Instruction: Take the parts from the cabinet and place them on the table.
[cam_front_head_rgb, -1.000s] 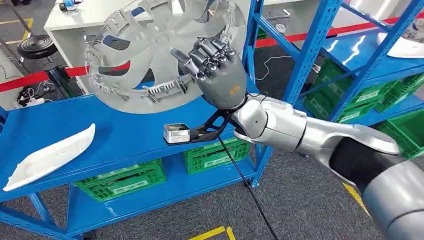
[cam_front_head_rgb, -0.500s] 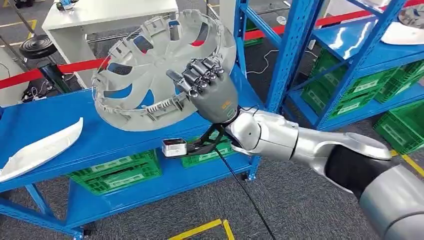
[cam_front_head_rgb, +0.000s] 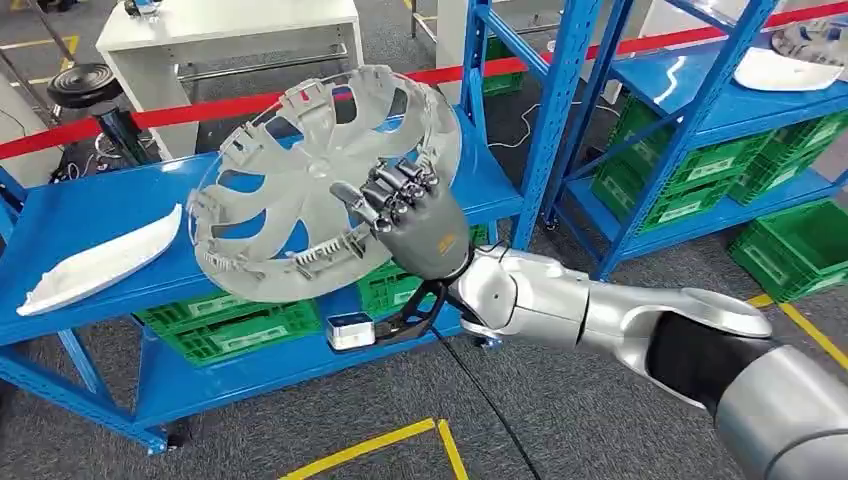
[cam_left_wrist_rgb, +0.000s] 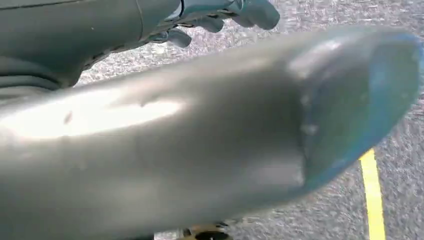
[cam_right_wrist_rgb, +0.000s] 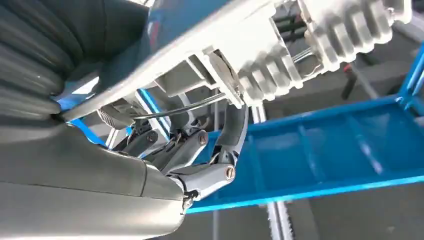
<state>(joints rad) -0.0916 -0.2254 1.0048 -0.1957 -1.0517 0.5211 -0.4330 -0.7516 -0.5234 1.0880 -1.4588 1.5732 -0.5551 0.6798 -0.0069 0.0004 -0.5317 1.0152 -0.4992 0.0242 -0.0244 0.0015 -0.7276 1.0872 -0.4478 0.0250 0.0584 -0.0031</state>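
Blue steel shelving (cam_front_head_rgb: 90, 215) stands on grey carpet marked with yellow floor tape (cam_front_head_rgb: 370, 450), green crates (cam_front_head_rgb: 235, 330) stowed on the lower shelves and a red barrier band (cam_front_head_rgb: 180, 112) stretched behind. The right hand (cam_front_head_rgb: 415, 215) grips a grey plastic wheel cover (cam_front_head_rgb: 310, 170) by its near rim, fingers curled over the edge, holding it tilted above the front of the shelf with its ribbed back facing the camera. The cover is round, with long curved spoke openings and a ring of clips and a wire around its rim (cam_right_wrist_rgb: 280, 50). A white elongated trim part (cam_front_head_rgb: 100, 262) lies on the shelf well to the cover's left. The left hand (cam_left_wrist_rgb: 220, 15) hangs over the carpet; it is open.
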